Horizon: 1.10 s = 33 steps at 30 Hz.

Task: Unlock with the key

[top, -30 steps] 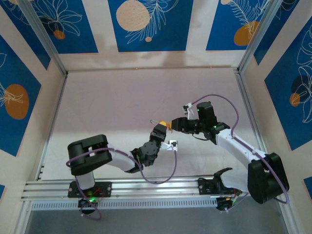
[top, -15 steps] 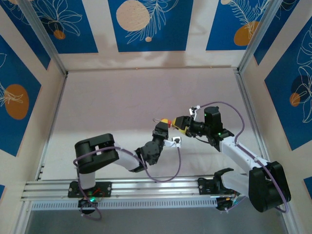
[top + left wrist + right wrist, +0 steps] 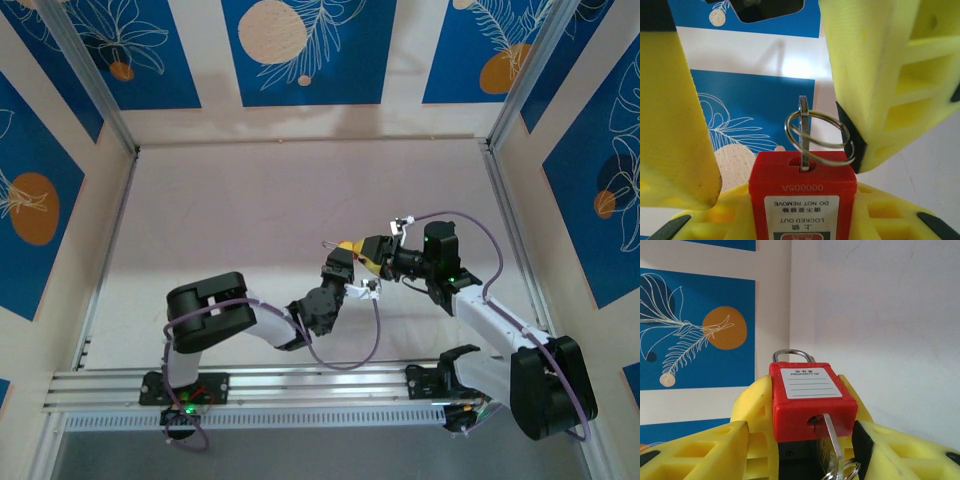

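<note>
Over table (image 3: 250, 200): key (image 3: 803, 135) in padlock (image 3: 802, 182), between spread fingers (image 3: 875, 75) of right tool (image 3: 368, 254).

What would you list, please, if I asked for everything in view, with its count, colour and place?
padlock: one, red, clamped in the left gripper, where the two arms meet.
key: one, silver-grey with a wire ring, standing in the padlock's keyhole.
table: one, pale, under both arms.
wall panels: several, blue with white leaves and orange discs, around the table.
rail: one, silver, along the near edge.
left gripper: one, yellow fingers, shut on the padlock.
right gripper: one, yellow fingers, open to either side of the key.
arms: two, black and white, left arm and right arm, based at the rail.
</note>
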Motion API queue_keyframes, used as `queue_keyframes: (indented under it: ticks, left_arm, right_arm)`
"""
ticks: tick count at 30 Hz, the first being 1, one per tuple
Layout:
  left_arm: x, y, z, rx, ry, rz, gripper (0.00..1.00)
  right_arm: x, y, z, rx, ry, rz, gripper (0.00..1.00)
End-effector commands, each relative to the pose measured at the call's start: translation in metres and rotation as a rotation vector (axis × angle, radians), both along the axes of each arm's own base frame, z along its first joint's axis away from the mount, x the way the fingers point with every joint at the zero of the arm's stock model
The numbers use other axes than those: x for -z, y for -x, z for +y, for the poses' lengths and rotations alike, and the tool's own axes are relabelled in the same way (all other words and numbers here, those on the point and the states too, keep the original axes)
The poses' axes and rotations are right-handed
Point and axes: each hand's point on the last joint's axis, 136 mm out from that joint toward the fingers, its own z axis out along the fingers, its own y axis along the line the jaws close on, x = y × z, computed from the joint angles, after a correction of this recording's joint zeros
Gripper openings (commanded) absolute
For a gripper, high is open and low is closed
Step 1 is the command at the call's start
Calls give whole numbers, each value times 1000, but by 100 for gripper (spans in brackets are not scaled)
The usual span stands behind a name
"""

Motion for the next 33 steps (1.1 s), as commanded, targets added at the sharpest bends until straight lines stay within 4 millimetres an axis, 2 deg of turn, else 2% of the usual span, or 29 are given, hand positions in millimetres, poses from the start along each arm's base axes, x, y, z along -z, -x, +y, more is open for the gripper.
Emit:
queue_keyframes:
  ticks: [1, 9, 16, 24, 27, 29, 33]
  left_arm:
    - [-22, 8, -4, 21, 110, -16, 0]
    - [-25, 11, -5, 28, 116, -19, 0]
    - [-30, 13, -5, 31, 129, -21, 0]
    - [-34, 16, -10, 45, 145, -23, 0]
    - [-35, 17, -10, 48, 149, -21, 0]
    - [-34, 18, -9, 48, 150, -20, 0]
    - [-34, 19, -6, 44, 151, -16, 0]
  right_arm:
    - [1, 0, 0, 3, -14, 10, 57]
    - [7, -8, 4, 5, -34, 36, 50]
    - [18, -9, 3, 16, -12, 54, 50]
    - [20, -12, 10, -10, -37, 56, 51]
    - [16, -13, 14, -23, -55, 45, 44]
    - [14, -13, 14, -20, -57, 34, 35]
    - [11, -12, 13, -16, -55, 25, 31]
